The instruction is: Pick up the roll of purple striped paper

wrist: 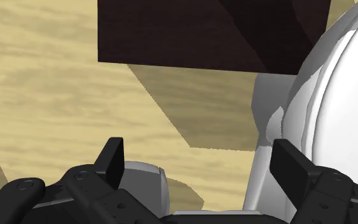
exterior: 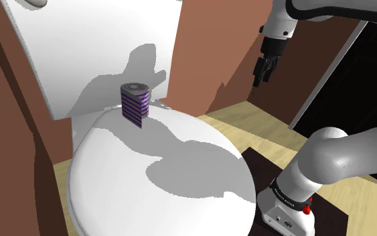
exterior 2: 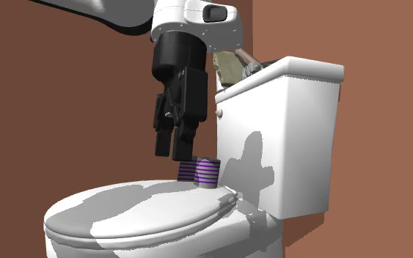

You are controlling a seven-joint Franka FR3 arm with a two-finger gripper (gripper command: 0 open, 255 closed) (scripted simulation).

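Note:
The roll of purple striped paper [exterior: 134, 104] stands upright at the back of the white toilet lid [exterior: 160, 175], just in front of the tank [exterior: 93, 47]. My black gripper [exterior: 264, 70] hangs high in the air, well off toward the shoulder view's right of the roll and past the lid's edge. In the second exterior view the gripper [exterior 2: 172, 150] appears just above the roll [exterior 2: 206, 172]. The wrist view has the two fingers [wrist: 114, 159] standing wide apart with nothing between them, over wooden floor.
Brown walls close in behind and beside the toilet tank [exterior 2: 285, 146]. A brownish object [exterior 2: 234, 67] lies on the tank top. The dark stand [exterior: 274, 167] sits on the wooden floor [wrist: 44, 83] beside the toilet bowl [wrist: 343, 95]. A black area [exterior: 361, 74] lies behind the arm.

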